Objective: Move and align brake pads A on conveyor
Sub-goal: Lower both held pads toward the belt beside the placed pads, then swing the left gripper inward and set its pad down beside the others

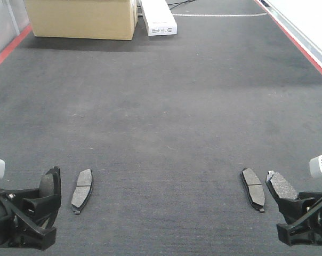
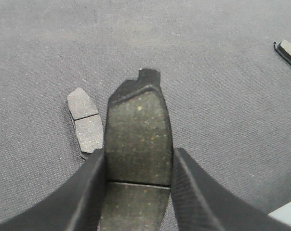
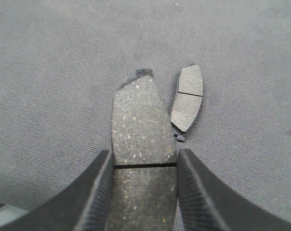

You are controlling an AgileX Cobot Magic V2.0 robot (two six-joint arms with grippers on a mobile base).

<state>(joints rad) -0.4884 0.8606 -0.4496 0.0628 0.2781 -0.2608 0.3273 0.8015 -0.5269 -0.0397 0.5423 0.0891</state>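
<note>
Charcoal conveyor point(image 1: 161, 122), red-edged, with a cardboard box point(image 1: 81, 18) and white unit point(image 1: 158, 17) at the far end. Left gripper point(image 2: 138, 168): fingers clamped on a held pad point(image 2: 138, 130), long axis running near-to-far; a loose pad point(image 1: 82, 190) lay flat on the belt just right of it, roughly parallel, not touching. Right gripper point(image 3: 144, 168): fingers clamped on a second held pad point(image 3: 138, 120), same orientation; another loose pad point(image 1: 253, 188) lay just left of it. Judged: each arm would set its pad beside its nearer loose one.
</note>
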